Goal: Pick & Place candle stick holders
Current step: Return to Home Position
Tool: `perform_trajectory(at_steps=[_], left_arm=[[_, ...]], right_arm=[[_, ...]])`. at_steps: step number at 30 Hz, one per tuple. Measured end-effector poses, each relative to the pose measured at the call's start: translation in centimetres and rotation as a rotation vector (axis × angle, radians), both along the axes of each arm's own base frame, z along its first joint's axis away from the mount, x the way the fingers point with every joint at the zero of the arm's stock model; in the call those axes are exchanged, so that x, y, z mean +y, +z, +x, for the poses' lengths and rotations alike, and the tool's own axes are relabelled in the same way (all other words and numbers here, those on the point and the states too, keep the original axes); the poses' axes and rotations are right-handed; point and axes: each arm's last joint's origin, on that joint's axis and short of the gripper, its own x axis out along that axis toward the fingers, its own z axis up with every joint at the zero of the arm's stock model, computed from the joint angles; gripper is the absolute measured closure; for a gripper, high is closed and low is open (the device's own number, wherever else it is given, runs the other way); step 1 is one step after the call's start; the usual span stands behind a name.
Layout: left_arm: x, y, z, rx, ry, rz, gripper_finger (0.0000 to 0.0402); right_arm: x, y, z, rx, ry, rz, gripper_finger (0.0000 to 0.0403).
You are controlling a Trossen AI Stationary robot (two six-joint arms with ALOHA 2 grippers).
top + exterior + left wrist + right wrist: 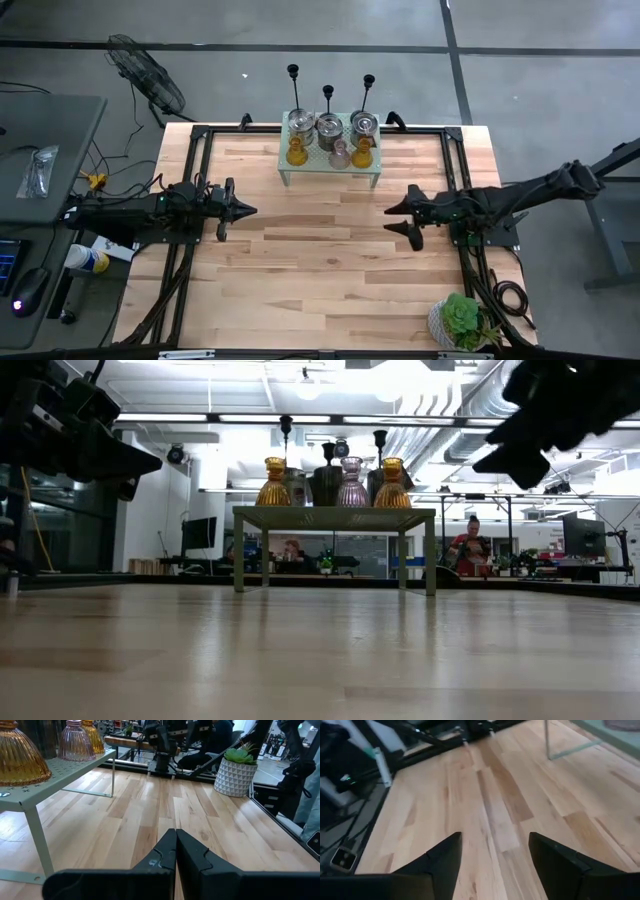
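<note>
You've got the left gripper [176, 834] pinched shut, empty, mid-left in the high view, the right gripper [495, 837] spread wide, gripping nothing, mid-right, candle stick holders [328, 100] on the shelf [330, 172] top centre.

Three slender black candle stick holders [327, 98], upright in a row along the far side of the shelf [330, 168].

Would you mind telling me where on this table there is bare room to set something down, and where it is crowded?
The tabletop between the left gripper and right gripper, in front of the shelf, is free, as is the near-left corner. The shelf top is crowded; the plant fills the near-right corner.
</note>
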Motion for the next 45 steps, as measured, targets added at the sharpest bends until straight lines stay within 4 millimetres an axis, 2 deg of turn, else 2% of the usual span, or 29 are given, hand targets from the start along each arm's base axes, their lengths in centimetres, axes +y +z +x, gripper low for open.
perform_trajectory(at_steps=[5, 9, 13, 23, 30, 35, 45], left_arm=[[0.0, 0.0, 0.0, 0.000, 0.000, 0.000, 0.0402], [0.0, 0.0, 0.0, 0.000, 0.000, 0.000, 0.0402], [0.0, 0.0, 0.0, 0.000, 0.000, 0.000, 0.0402], [0.0, 0.0, 0.0, 0.000, 0.000, 0.000, 0.0402], [0.0, 0.0, 0.0, 0.000, 0.000, 0.000, 0.0402], [0.0, 0.0, 0.0, 0.000, 0.000, 0.000, 0.0402], [0.0, 0.0, 0.0, 0.000, 0.001, 0.000, 0.0402]], right_arm=[[-0.1, -2.3, -1.4, -0.086, 0.065, -0.015, 0.0231], [-0.2, -3.7, -2.5, -0.118, 0.095, -0.027, 0.0309], [-0.3, -4.1, -3.2, -0.156, 0.143, -0.070, 0.0388], [-0.5, -6.0, -4.7, -0.258, 0.167, -0.061, 0.0401], [-0.5, -5.8, -5.1, -0.292, 0.231, -0.146, 0.0401], [-1.0, -6.0, -5.4, -0.275, 0.259, -0.145, 0.0401], [-1.6, -5.9, -5.5, -0.283, 0.211, -0.182, 0.0399]])
